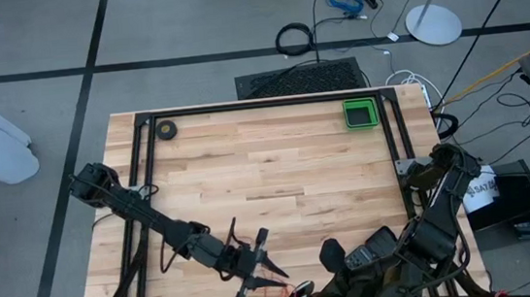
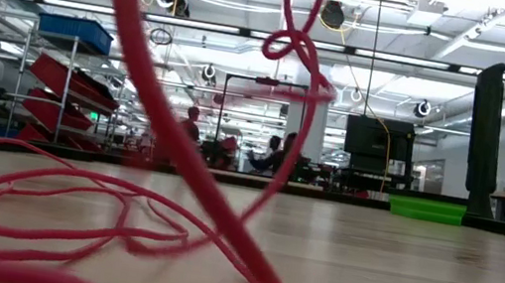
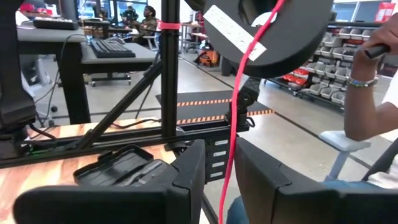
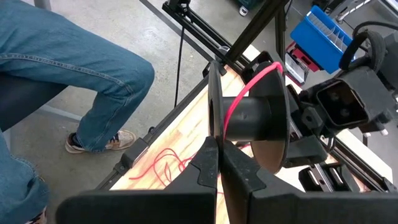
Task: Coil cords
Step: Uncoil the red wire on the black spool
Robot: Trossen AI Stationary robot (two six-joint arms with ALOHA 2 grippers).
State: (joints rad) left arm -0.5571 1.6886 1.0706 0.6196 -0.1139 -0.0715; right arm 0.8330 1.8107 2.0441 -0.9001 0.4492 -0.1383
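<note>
The red cord (image 2: 167, 144) rises from loose loops on the wood table (image 4: 165, 163) near its front edge, up to a dark spool (image 4: 249, 118). It lies once over the spool's core (image 4: 252, 87). My right gripper (image 4: 217, 158) is shut on the spool, held above the table's near edge (image 1: 303, 289). My left gripper (image 3: 221, 180) stands level just left of the spool, open. The cord (image 3: 231, 143) runs down through the gap between its fingers; I cannot tell whether it touches them. My right gripper pinches the rim of one thin flange (image 4: 211, 115) of the spool between its two fingers. The fingers slant downward toward the table's left. The spool is lifted clear of the table, its axis about level, with the red cord hanging slack from its core.
A green tray (image 1: 360, 113) sits at the far right corner and a small dark tape roll (image 1: 166, 130) at the far left. A black cable loop (image 1: 294, 38) lies on the floor beyond. A seated person's legs (image 4: 74, 74) are close to the table's near edge.
</note>
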